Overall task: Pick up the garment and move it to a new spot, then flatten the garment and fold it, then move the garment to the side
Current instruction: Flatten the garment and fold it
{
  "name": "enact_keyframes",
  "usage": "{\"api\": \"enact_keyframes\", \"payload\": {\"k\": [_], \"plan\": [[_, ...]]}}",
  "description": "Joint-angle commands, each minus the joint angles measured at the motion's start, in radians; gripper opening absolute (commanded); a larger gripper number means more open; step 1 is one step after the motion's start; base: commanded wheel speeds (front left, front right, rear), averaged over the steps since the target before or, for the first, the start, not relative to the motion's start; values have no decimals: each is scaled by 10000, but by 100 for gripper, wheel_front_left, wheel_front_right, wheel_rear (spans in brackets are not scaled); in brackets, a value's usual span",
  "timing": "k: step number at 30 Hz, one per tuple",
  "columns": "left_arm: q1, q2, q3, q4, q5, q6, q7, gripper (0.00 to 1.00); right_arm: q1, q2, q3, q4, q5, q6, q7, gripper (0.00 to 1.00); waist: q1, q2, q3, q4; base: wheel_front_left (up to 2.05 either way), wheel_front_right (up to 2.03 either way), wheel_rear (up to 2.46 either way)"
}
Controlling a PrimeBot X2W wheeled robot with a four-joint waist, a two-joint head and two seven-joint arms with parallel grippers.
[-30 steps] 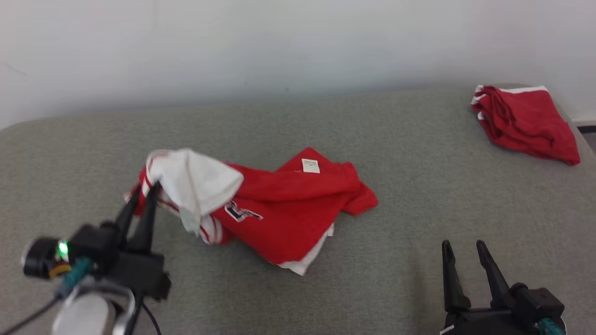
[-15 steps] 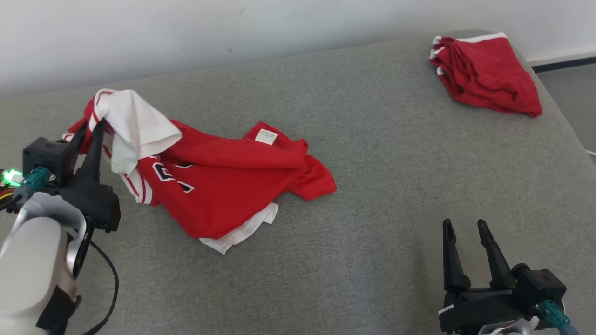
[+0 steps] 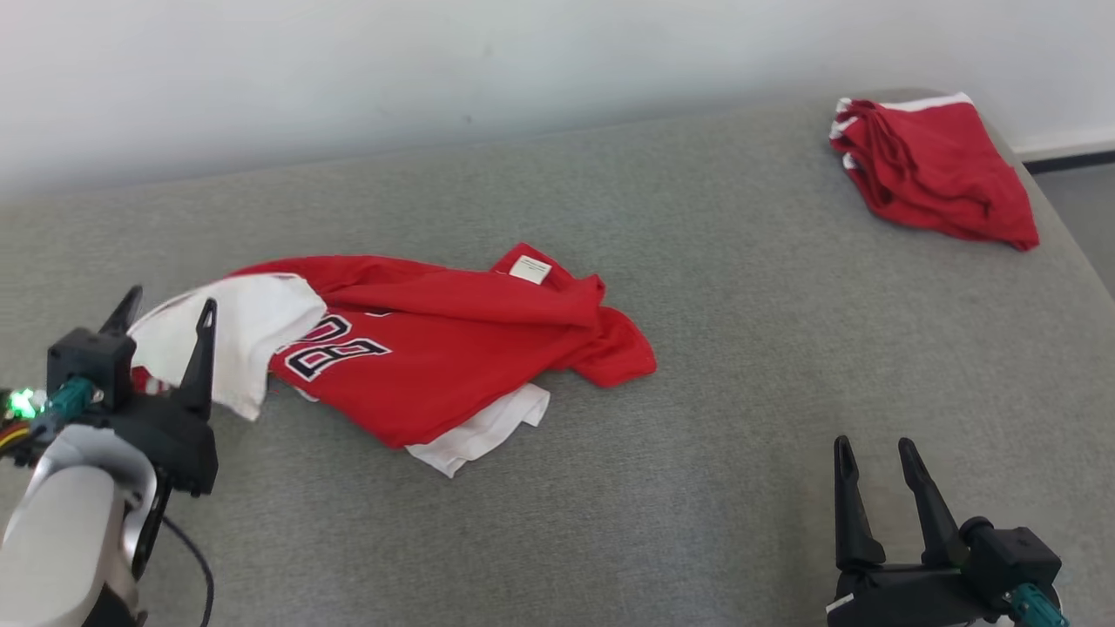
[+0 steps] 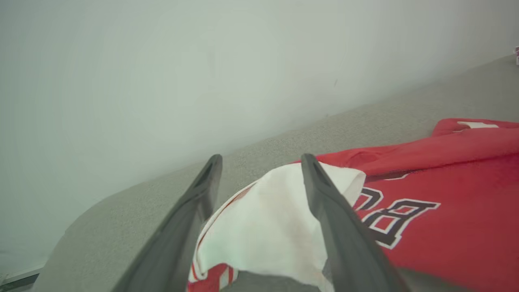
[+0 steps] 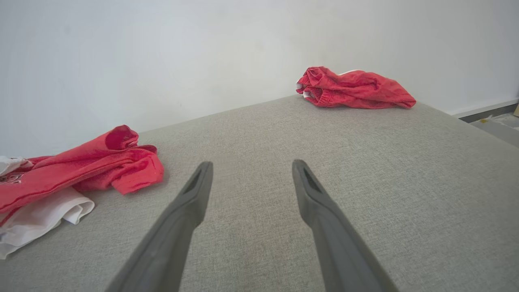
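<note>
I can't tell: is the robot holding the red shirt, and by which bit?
Nothing is held. The left gripper is open at the red shirt's white end; the right gripper is open too.

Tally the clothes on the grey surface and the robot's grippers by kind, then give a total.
Clothes: 2, a red and white jersey lying crumpled at the left, and a red bundle at the far right corner.
Grippers: 2, the left gripper and the right gripper, both with fingers apart.
Total: 4
</note>
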Motion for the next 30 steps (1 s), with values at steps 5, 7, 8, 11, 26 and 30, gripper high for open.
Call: {"api": "enact_keyframes", "payload": {"k": [5,7,8,11,26,30], "plan": [[904,277,110,-589,-191,109,-94,100,290,36,-17,43,53,-26,3,100,1,0,-508,790,0,0,0],[1173,307,197,-997,-209,212,-99,100,335,44,-13,55,77,-26,3,100,1,0,-548,912,0,0,0],[1354,257,238,-1277,-238,305,-105,100,346,45,-14,57,90,-26,3,100,1,0,-566,957,0,0,0],[1973,31,309,-2179,-267,567,-114,100,367,51,28,65,114,-26,3,100,1,0,-601,1047,0,0,0],[3972,-1674,-1112,-3800,-197,691,-88,100,239,43,127,24,45,-26,3,100,1,0,-422,823,0,0,0],[3971,-2011,-1530,-3426,-152,531,-92,100,161,0,149,16,52,-26,3,100,1,0,-304,646,0,0,0]]}}
